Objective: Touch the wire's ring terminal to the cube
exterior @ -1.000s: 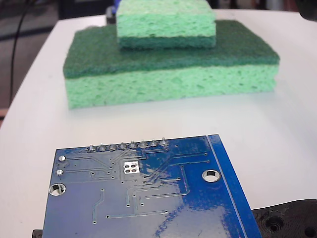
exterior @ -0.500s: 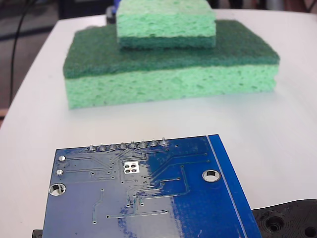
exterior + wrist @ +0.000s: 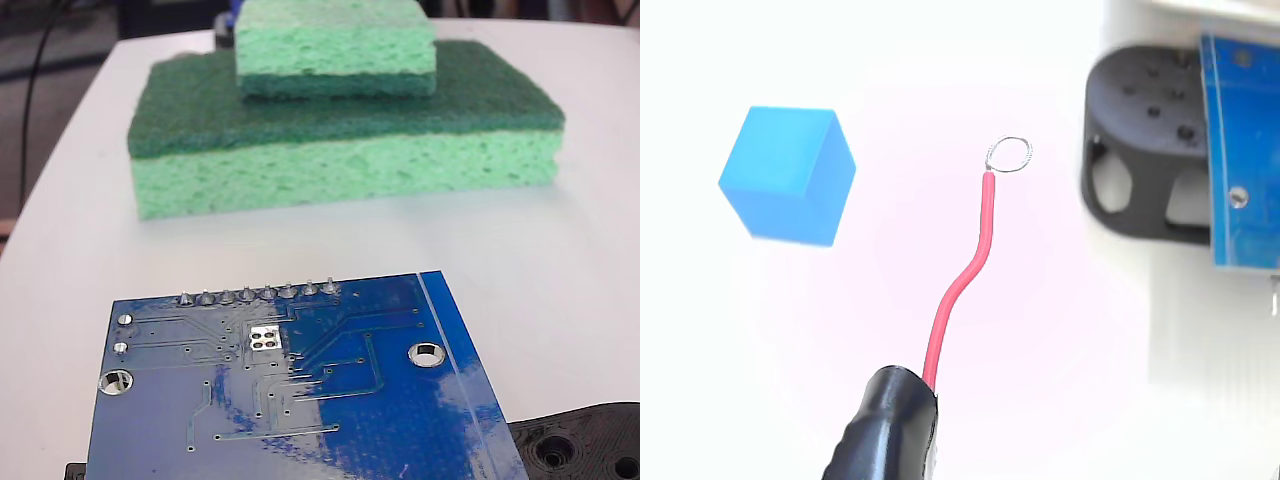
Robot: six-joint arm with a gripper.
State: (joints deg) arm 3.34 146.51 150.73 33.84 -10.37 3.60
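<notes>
In the wrist view a blue cube (image 3: 788,175) stands on the white table at the left. The wire's ring terminal (image 3: 1009,154), a small silver loop on a red-sleeved wire (image 3: 965,275), hangs to the right of the cube with a clear gap, not touching it. The wire comes out of a black wrapped stub (image 3: 887,428) at the bottom edge; no fingers show. In the fixed view a small light-green sponge block (image 3: 335,45) lies on a wide green sponge slab (image 3: 345,150). Only a sliver of blue (image 3: 237,12) peeks out behind the block.
A blue circuit board (image 3: 300,390) on a black mount (image 3: 585,445) fills the fixed view's foreground. The same board (image 3: 1245,150) and mount (image 3: 1140,150) sit at the right of the wrist view, close to the ring.
Only the reflection on the blue circuit board shifts in the fixed view. The sponges and the board stay put.
</notes>
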